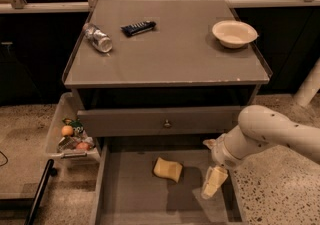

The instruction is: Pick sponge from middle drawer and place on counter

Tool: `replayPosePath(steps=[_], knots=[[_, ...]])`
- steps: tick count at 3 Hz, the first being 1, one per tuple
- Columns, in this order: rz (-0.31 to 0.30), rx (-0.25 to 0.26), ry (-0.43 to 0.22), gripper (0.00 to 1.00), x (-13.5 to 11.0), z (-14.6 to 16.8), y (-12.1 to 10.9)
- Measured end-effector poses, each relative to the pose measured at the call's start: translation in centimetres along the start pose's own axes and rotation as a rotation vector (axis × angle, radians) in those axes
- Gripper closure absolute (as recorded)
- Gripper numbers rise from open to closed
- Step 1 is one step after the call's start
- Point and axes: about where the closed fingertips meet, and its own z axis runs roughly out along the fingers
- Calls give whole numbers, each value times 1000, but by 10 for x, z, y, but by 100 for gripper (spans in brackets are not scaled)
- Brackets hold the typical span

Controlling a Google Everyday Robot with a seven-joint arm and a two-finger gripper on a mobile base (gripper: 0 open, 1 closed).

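Observation:
The pale yellow sponge (168,169) lies on the grey floor of the open middle drawer (130,194), near its middle. My gripper (214,181) hangs over the drawer's right part, a short way right of the sponge and apart from it, with its cream fingers pointing down. The white arm reaches in from the right. The counter (170,54) is the flat grey cabinet top above the drawer.
On the counter lie a clear plastic bottle (98,38) on its side, a dark snack bar (138,28) and a white bowl (234,33). A closed drawer front with a small knob (166,124) is above the open drawer. A clear bin of snacks (70,136) stands at the left.

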Motion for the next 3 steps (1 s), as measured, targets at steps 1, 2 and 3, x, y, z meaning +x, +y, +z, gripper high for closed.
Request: replayPosePath(steps=[1, 2, 3], knots=[[31, -1, -21, 0, 13, 43, -9], [35, 49, -76, 0, 16, 80, -24], [24, 94, -124, 0, 15, 113, -33]])
